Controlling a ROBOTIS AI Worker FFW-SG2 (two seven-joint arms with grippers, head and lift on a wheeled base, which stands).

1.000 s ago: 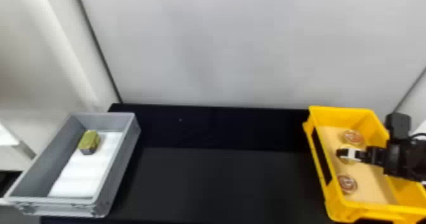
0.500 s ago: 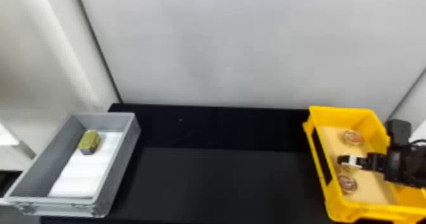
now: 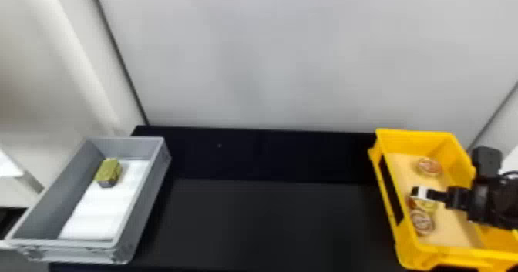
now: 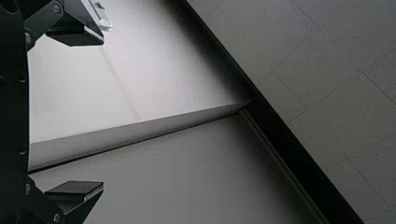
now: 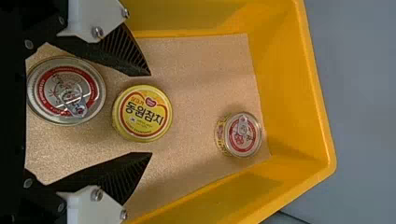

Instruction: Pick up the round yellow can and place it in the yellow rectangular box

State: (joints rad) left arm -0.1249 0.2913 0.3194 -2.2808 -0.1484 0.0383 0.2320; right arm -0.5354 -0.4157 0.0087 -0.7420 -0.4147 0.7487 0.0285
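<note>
My right gripper (image 3: 419, 192) is over the yellow box (image 3: 414, 135) on the right of the head view. The round yellow can (image 3: 428, 205) is partly hidden beneath it. Seen from the right wrist, the gripper (image 5: 151, 114) has its two fingers apart, and the yellow can (image 5: 142, 113) lies between and below their tips with its label up. Nothing is held. In the left wrist view my left gripper (image 4: 103, 113) is open before pale panels, with nothing between its fingers.
Two red-and-silver cans, both about the same size (image 5: 240, 135), share the yellow box, whose walls stand around them. A grey box (image 3: 148, 198) at the left holds a gold block-shaped item (image 3: 108, 172) beside white sheeting. A black table (image 3: 269, 221) lies between the boxes.
The right gripper has shifted slightly toward the near end of the yellow box, and part of the yellow can shows beside it. The boxes and other cans have stayed put.
</note>
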